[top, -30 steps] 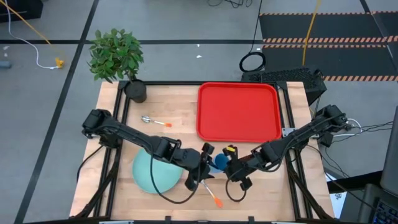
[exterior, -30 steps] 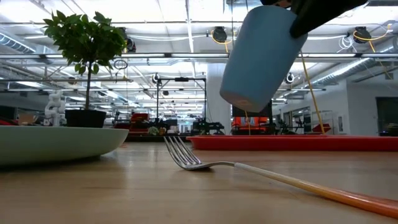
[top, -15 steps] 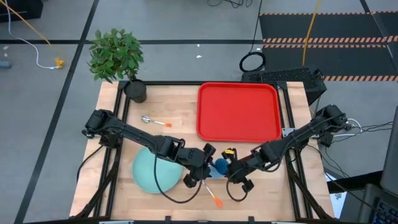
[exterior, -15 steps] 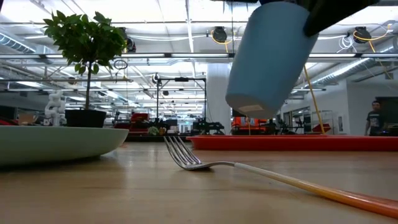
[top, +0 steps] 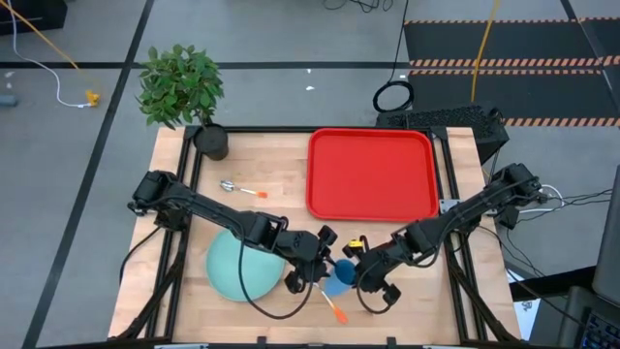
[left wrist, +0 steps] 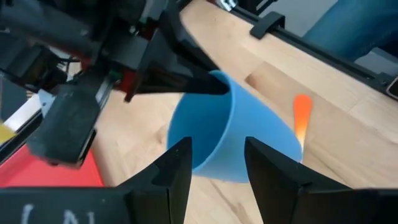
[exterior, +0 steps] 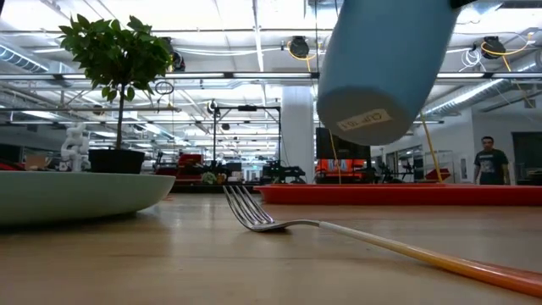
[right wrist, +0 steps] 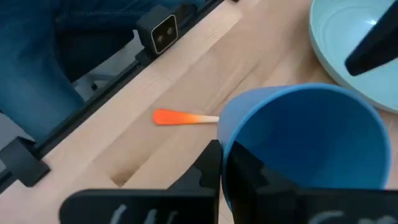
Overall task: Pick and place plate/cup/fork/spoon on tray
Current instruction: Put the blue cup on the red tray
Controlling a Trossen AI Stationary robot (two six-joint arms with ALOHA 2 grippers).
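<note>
**Cup held off the table at the front edge, between both arms**

I see the cup (top: 338,282) lifted clear of the table (top: 271,174), near its front edge and tilted, its base showing in the low view with open air beneath it. My right gripper (right wrist: 222,163) has its jaws pinched shut on the cup's rim: in the right wrist view one finger lies outside the blue wall and the other dips inside the mouth. My left gripper (left wrist: 216,163) faces the cup from the other side. In the left wrist view its two fingers (left wrist: 176,168) stand a moderate way apart with the cup's rim and wall just beyond their tips; I cannot tell whether they touch it, so I count those jaws as parted and not gripping.

The fork (exterior: 254,212) lies flat on the table under the cup, tines toward the plate (top: 237,269), and its orange handle end (top: 337,314) points to the front edge. The plate sits on the table by the left arm, partly covered by it from above. The spoon (top: 240,189) lies farther back on the wood, well apart from both grippers. The tray (top: 371,174) sits at the back right of the table with nothing on it. A potted plant (top: 182,89) stands at the back left corner. A person (exterior: 490,161) stands in the room beyond the table.
</note>
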